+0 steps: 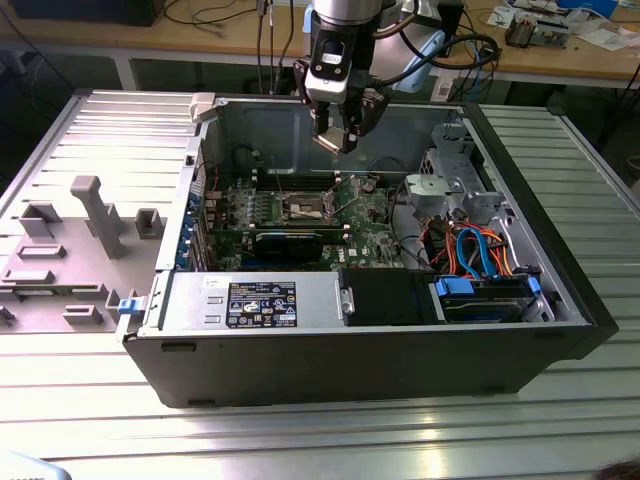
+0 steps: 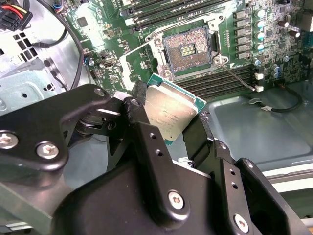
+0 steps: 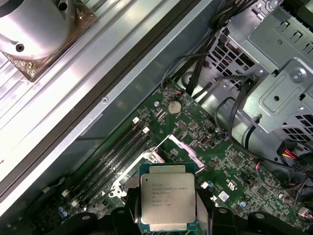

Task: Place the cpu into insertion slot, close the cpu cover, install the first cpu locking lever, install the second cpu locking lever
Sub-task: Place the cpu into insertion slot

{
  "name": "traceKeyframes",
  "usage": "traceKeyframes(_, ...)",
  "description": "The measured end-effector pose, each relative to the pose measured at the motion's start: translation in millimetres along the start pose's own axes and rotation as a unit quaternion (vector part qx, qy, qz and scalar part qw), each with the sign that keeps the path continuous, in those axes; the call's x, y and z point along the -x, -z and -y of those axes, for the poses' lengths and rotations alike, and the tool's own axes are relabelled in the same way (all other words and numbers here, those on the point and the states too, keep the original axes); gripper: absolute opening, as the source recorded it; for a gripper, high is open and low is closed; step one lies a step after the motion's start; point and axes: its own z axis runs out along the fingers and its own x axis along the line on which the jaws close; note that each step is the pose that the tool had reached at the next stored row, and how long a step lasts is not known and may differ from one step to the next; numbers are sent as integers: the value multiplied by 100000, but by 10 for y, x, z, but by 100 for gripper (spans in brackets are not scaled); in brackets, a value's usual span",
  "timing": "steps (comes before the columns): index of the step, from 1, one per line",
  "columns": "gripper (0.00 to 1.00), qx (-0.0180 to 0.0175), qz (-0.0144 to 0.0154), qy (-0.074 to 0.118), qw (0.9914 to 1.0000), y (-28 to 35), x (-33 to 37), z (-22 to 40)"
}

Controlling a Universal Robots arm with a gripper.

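My gripper [image 1: 335,135] hangs above the open computer case, shut on the cpu [image 2: 171,110], a flat square chip with a silvery top and green edge. In both wrist views the black fingers [image 2: 139,105] clamp two opposite edges of the chip [image 3: 167,201]. The insertion slot [image 2: 188,49] lies uncovered on the green board below and a little ahead of the chip, its tan contact field showing. In the exterior view the slot [image 1: 308,208] sits under and slightly toward the front of the gripper. The cpu cover [image 3: 183,147] stands swung open beside the slot. A thin wire locking lever [image 2: 239,78] lies released next to it.
Long black memory slots [image 2: 220,81] flank the socket. A metal drive cage [image 1: 455,180] with orange and blue cables [image 1: 470,250] fills the exterior view's right. A silver power supply [image 1: 385,295] lines the case front. A grey fixture plate [image 1: 70,240] lies outside to the left.
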Motion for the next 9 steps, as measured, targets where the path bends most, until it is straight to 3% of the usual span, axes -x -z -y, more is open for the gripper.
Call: traceKeyframes(9,55,6,27,-378,99999,0,0,0)
